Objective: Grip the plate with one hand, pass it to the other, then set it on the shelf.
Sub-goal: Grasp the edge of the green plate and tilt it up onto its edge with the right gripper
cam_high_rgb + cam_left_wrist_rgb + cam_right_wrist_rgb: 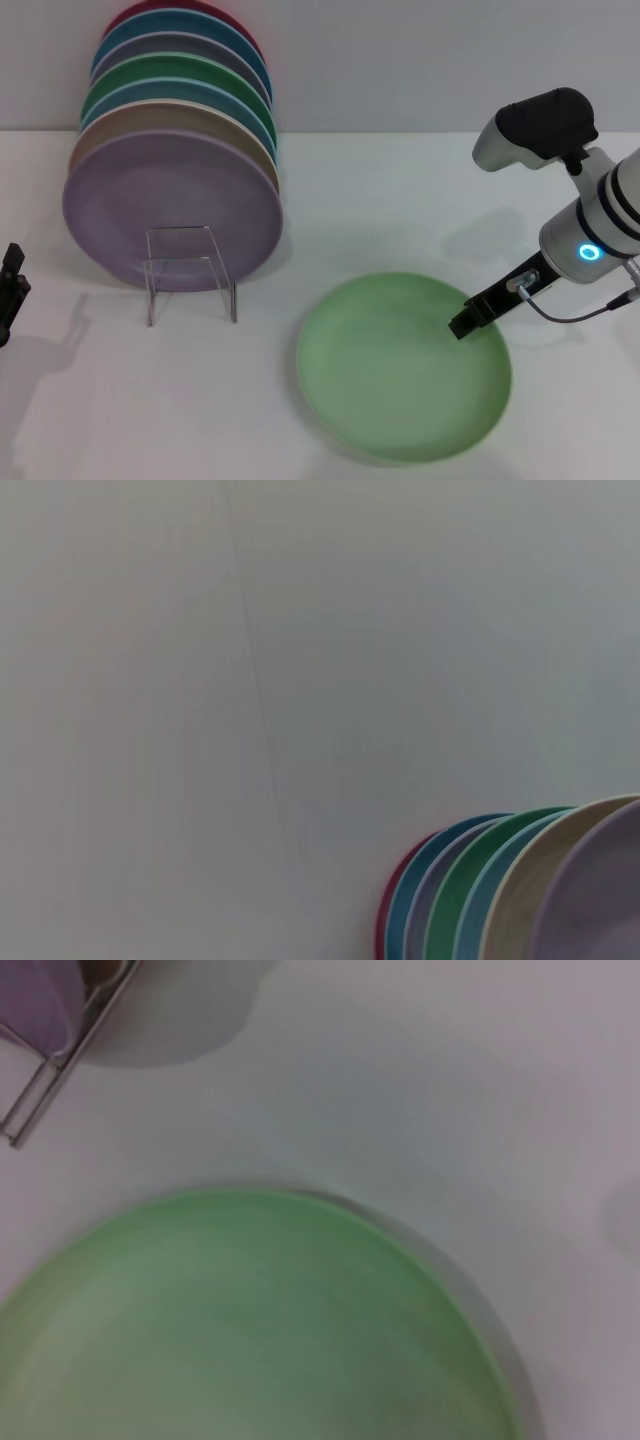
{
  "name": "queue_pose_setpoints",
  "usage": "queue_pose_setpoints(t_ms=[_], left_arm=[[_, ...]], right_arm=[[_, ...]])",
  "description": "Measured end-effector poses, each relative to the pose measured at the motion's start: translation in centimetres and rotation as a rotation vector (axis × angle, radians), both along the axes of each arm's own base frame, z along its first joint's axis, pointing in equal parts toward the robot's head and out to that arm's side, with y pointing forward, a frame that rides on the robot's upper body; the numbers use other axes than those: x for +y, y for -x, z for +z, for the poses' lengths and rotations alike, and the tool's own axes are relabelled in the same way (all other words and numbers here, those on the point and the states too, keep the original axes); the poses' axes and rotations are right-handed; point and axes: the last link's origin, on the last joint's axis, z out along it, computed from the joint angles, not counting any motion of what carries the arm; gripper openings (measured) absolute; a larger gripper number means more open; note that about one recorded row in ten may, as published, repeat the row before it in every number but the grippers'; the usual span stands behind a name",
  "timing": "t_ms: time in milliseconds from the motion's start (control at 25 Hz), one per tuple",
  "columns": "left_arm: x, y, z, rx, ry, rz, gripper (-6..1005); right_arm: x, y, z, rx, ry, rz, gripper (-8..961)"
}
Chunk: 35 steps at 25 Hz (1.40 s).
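Mint-green and flat on the white table [420,210], the plate [400,370] is lying at the lower centre of the head view, and the right gripper [468,325] is reaching over its right rim, presumably lining up a grasp; whether its fingers are parted I cannot tell. The left gripper [12,285] is waiting at the left edge. The shelf [190,272], left of centre, is propping the lilac plate [170,205] (front of a stack). The left wrist view is showing only stacked plate edges [500,890] at lower right. The right wrist view is showing the plate [250,1330] filling the lower frame, ungripped.
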Motion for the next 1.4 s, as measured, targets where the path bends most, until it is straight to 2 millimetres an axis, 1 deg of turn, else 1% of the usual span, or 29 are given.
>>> queue_pose_setpoints(t_ms=[120, 200, 680, 840, 960, 1040, 1120, 1280, 1320, 1360, 1400], left_arm=[[0.0, 0.0, 0.0, 0.000, 0.000, 0.000, 758], [0.0, 0.0, 0.0, 0.000, 0.000, 0.000, 758], [0.1, -0.1, 0.0, 0.001, 0.003, -0.003, 759], [0.1, 0.0, 0.0, 0.001, 0.003, -0.002, 759], [0.1, -0.1, 0.0, 0.001, 0.003, -0.002, 759], [0.0, 0.0, 0.0, 0.001, 0.003, -0.002, 759], [0.0, 0.0, 0.0, 0.001, 0.002, -0.003, 759], [0.0, -0.1, 0.0, 0.000, 0.000, -0.006, 759], [0.0, -0.1, 0.0, 0.000, 0.000, -0.008, 759], [0.0, -0.1, 0.0, 0.000, 0.000, -0.008, 759], [-0.1, -0.2, 0.0, -0.001, 0.001, -0.013, 759]], right_arm=[[-0.1, 0.0, -0.1, -0.007, 0.009, 0.007, 419], [-0.2, 0.0, -0.2, -0.011, 0.014, 0.009, 168], [-0.3, 0.1, -0.1, -0.015, 0.020, 0.023, 38], [-0.5, 0.5, 0.1, -0.006, 0.009, 0.044, 33], [-0.8, 1.3, 0.5, 0.013, 0.002, 0.068, 30], [-1.0, 1.5, 0.5, 0.019, -0.001, 0.074, 29], [-1.4, 2.2, 0.9, 0.031, -0.006, 0.098, 27], [-1.7, 2.8, 1.6, 0.042, -0.024, 0.123, 19], [-1.8, 3.1, 2.2, 0.051, -0.051, 0.146, 17], [-1.8, 3.1, 2.2, 0.051, -0.051, 0.146, 17], [-2.1, 3.5, 3.0, 0.073, -0.088, 0.192, 17]])
